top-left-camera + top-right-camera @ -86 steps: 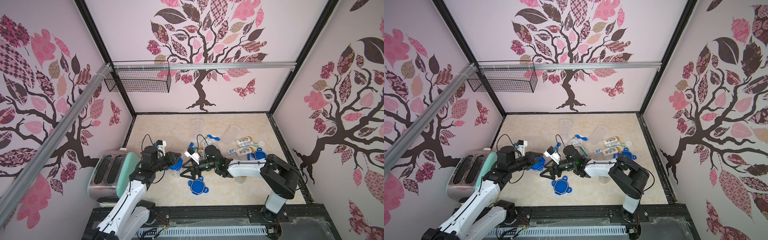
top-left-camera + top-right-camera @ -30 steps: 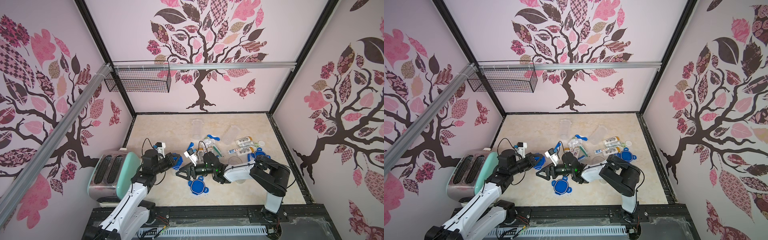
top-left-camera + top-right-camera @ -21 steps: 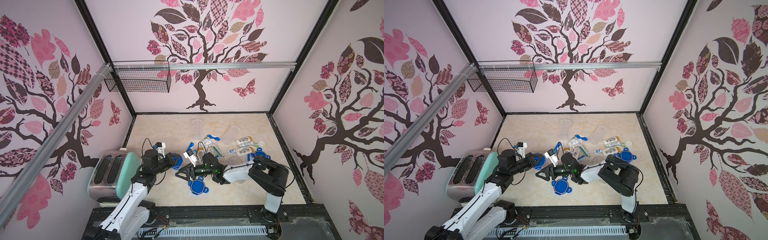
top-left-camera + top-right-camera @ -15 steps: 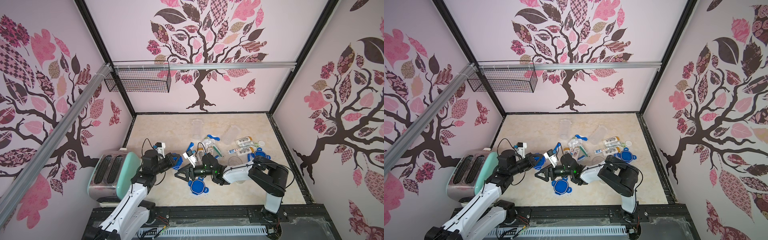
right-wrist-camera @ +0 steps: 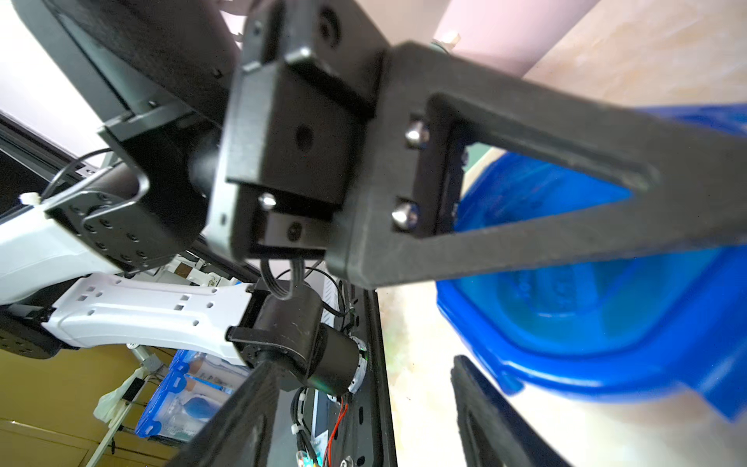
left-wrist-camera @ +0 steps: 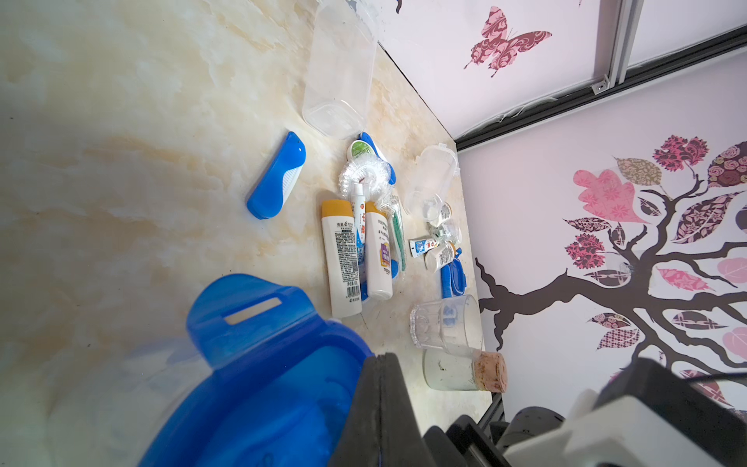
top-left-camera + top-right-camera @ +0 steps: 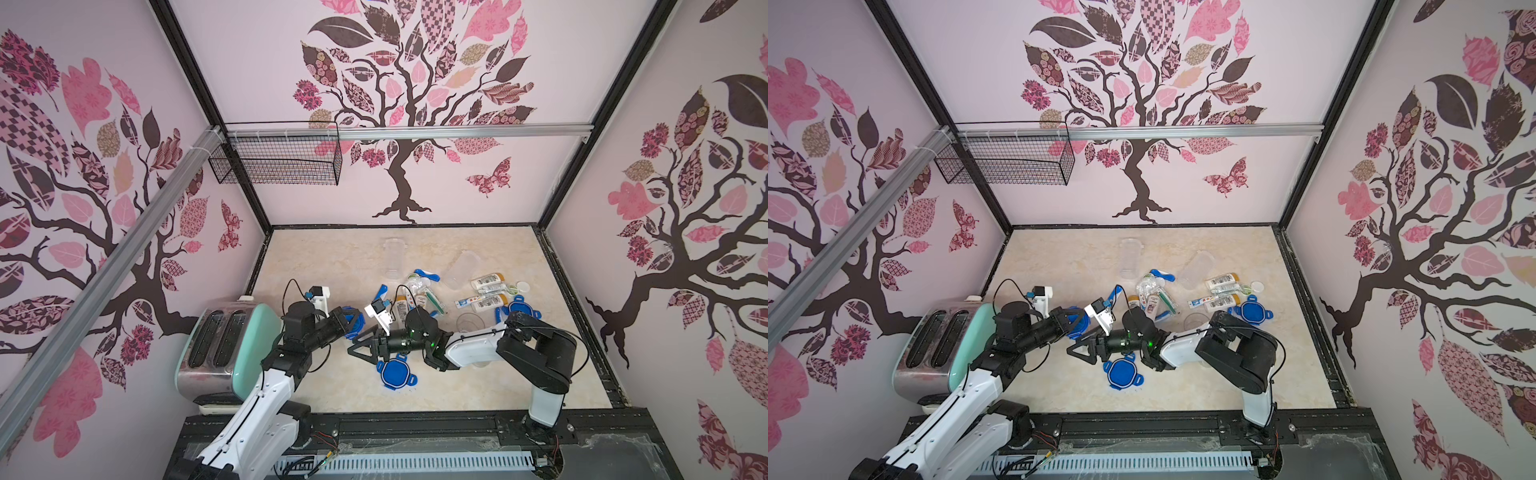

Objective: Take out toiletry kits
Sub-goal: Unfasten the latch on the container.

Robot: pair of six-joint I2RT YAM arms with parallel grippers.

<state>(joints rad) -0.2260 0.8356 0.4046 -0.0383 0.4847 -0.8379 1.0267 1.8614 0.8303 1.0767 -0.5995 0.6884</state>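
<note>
Cream marbled tabletop (image 7: 324, 257), pink tree-print walls all round. The left gripper (image 7: 347, 322) is clamped tight on the edge of a blue clip lid (image 6: 258, 364). A pale blur beneath it in the left wrist view may be its jar, though that cannot be told for sure. The right gripper (image 7: 356, 350) sits just beside, jaws spread, holding nothing.

By the look of it, a third jar is being opened. The next move calls for the right gripper to take the jar body so the lid comes free and the kit can come out.

Outward now, the count:
- two loose blue lids (image 7: 395, 372)
- two clear jars (image 7: 392, 257), lying empty
- four white bottles (image 6: 341, 258)
- two toothpaste tubes (image 6: 357, 210)
- at least two folding toothbrushes (image 6: 277, 176)
- one round white tub (image 7: 523, 286)
- one drinking glass (image 6: 444, 323)
- one cork-stoppered bottle (image 6: 465, 370)

The kit pieces lie scattered mid-table, beyond both grippers.
</note>
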